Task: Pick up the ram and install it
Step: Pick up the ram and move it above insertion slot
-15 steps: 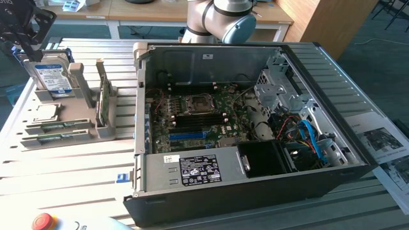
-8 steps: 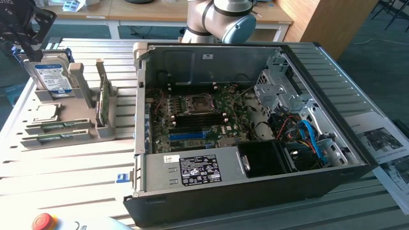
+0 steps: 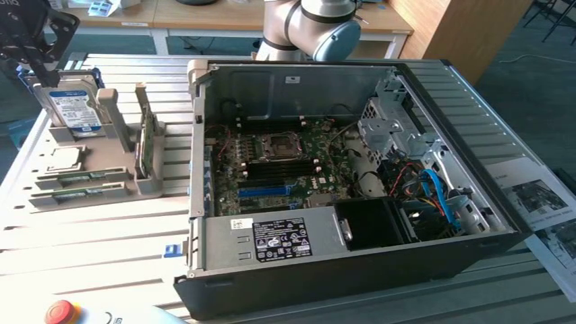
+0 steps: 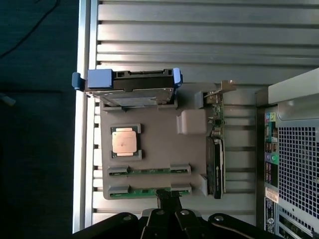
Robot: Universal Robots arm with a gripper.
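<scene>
Gripper [image 3: 38, 64] hovers at upper left of the exterior view; it is shut and empty. Ram [image 3: 79, 196] stands on edge in grey tray [image 3: 110, 160], left of computer case [image 3: 360, 270].

tray [image 3: 115, 183]: exterior view's left of case [image 3: 360, 273] | ram [image 3: 81, 178]: in tray slot | hard drive [image 3: 77, 111]: on tray

The ram [image 4: 139, 190], a thin green stick, sits in a grey tray [image 4: 159, 147] slot, parallel beside another stick [image 4: 149, 171].
</scene>
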